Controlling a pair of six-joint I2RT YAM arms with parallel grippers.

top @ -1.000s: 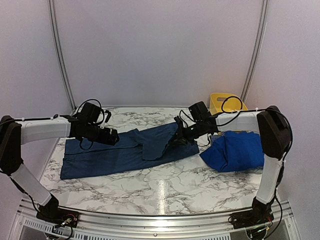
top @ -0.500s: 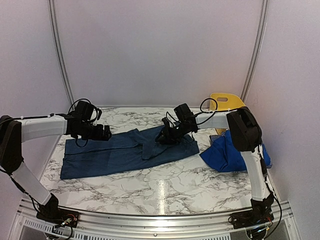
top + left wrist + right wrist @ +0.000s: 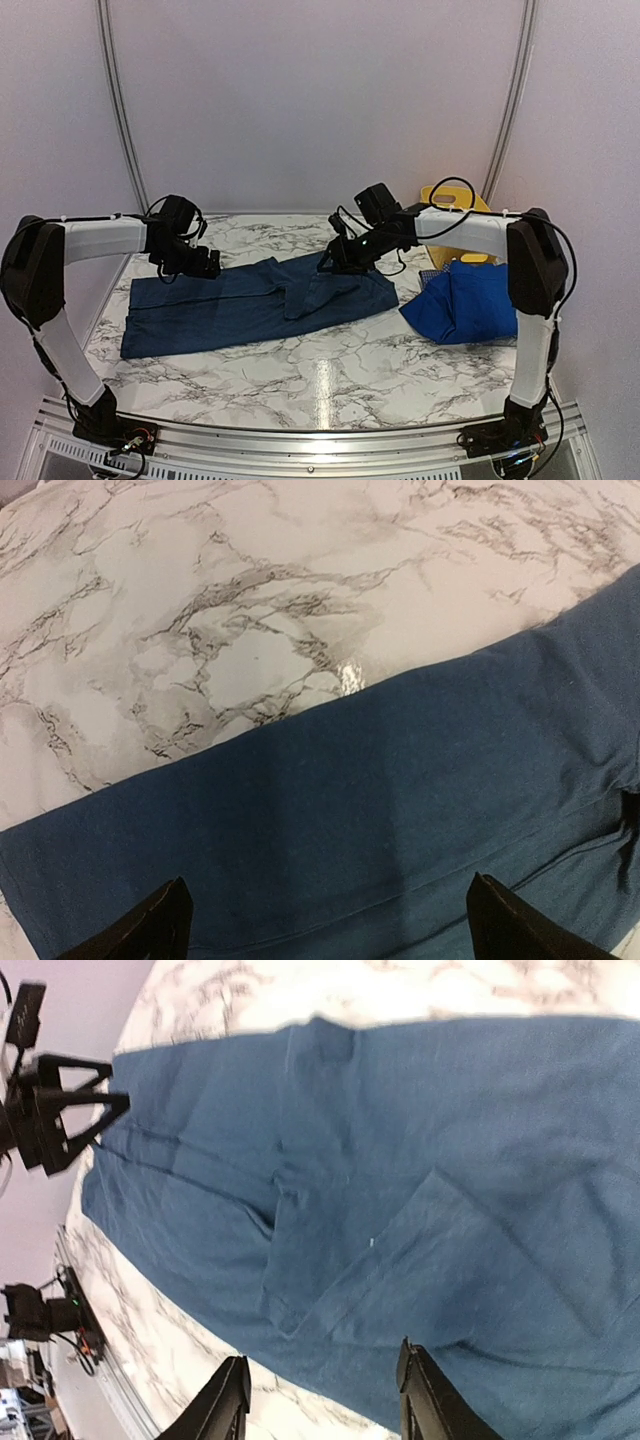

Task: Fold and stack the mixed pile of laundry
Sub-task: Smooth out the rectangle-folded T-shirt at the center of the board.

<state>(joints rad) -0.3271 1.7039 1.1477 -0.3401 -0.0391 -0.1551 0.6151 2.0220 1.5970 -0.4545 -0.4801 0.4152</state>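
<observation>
Denim garment (image 3: 250, 305) lies spread flat on the marble table (image 3: 330, 375). It runs from the L side to abt the middle, w/ a flap folded over itself toward its R end.

L gripper (image 3: 205, 265) hangs over the far L edge of the denim. Its jaws are spread as wide as they go and there's nothing in them. In the L wrist view its fingers (image 3: 150, 930) sit at the two bottom corners, w/ only cloth and bare marble between and beyond them. Can't tell if the tips touch the cloth.

R gripper (image 3: 335, 258) is over the far R part of the denim, by the folded flap. In the R wrist view the fingers (image 3: 230, 1400) are parted a fair way w/ no cloth pinched between them. The denim lies below, seam and flap in plain sight. So it's open and holding nothing.

Blue garment (image 3: 465, 305), bright royal, sits bunched on the R side of the table. It's apart from the denim, w/ a strip of marble between. A scrap of checked shirt (image 3: 432, 272) peeks out at its far L edge, mostly hidden.

Yellow tub (image 3: 440, 205) stands in the far R corner, partly behind the R arm.
</observation>
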